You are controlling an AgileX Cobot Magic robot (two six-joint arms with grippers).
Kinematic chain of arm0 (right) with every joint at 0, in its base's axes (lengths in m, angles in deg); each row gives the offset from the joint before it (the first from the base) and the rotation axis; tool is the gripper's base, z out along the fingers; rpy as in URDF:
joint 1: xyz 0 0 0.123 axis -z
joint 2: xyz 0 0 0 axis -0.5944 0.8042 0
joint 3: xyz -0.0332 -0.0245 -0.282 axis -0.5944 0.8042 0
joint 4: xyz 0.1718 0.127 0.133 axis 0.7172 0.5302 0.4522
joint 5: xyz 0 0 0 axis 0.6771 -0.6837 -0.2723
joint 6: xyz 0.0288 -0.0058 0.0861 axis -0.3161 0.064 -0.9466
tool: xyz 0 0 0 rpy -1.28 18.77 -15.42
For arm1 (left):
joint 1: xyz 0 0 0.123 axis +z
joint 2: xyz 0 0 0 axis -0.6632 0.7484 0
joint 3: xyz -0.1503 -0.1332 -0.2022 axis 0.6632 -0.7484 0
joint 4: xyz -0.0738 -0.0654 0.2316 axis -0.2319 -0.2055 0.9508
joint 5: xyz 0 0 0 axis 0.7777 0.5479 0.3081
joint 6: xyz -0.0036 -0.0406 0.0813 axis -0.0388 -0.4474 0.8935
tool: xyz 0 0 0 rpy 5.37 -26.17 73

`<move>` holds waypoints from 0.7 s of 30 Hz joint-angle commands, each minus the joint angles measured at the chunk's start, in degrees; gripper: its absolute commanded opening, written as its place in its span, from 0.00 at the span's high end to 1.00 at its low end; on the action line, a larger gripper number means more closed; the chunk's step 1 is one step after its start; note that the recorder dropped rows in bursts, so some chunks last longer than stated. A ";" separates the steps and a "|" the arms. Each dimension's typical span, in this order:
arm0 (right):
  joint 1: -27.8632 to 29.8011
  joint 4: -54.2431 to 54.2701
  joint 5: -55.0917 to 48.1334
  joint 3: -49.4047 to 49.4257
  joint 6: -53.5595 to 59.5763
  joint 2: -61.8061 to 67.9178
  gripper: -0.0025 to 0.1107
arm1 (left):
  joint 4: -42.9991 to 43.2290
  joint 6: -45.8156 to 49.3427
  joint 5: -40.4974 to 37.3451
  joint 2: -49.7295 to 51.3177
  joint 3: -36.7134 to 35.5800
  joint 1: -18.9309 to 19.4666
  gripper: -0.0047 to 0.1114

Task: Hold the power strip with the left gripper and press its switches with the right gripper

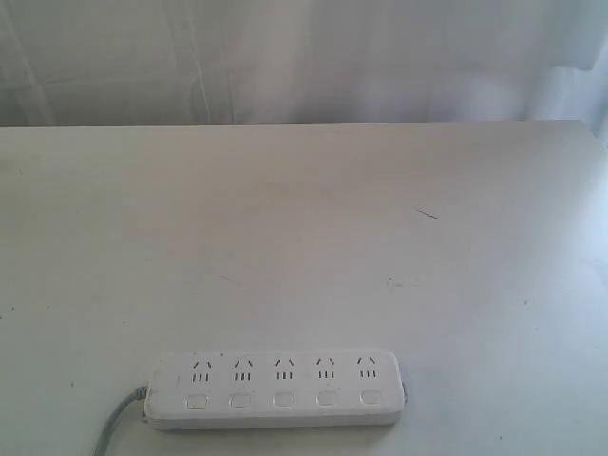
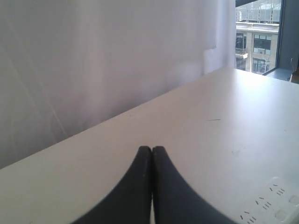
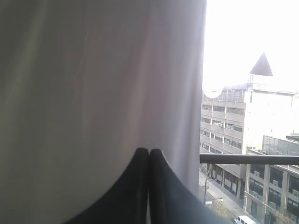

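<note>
Power strip [image 1: 275, 388] lying flat on the white bench [image 1: 304, 237], untouched.
It sits toward 6 o'clock in the exterior view, long axis running 9 to 3 o'clock. Its grey cord [image 1: 116, 426] leaves the 9 o'clock end, and the switches [image 1: 283, 399] line its 6 o'clock edge. The left pincer [image 2: 152, 149] is pressed closed and empty above the bench. The right pincer [image 3: 148, 151], likewise closed and empty, faces a curtain [image 3: 93, 93].
</note>
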 commanded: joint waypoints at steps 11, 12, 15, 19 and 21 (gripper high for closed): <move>0.57 -0.28 -0.34 -0.06 0.32 -0.69 0.98 | 0.22 -1.20 4.10 -0.35 -5.38 0.16 0.96; 0.57 -0.28 -0.34 -0.06 0.32 -0.69 0.98 | 0.22 -1.20 3.98 -0.35 -5.36 0.16 0.96; 0.57 -0.28 -0.20 -0.06 0.32 -1.09 0.98 | 0.66 -0.97 4.18 -0.35 -5.36 0.16 0.96; 2.36 -0.28 0.46 0.79 0.32 -4.73 0.98 | 1.03 -0.67 4.41 -0.35 -5.36 0.16 0.96; 5.16 -0.28 1.25 0.97 0.32 -7.00 0.98 | 1.52 -0.56 4.41 -0.35 -5.36 0.16 0.96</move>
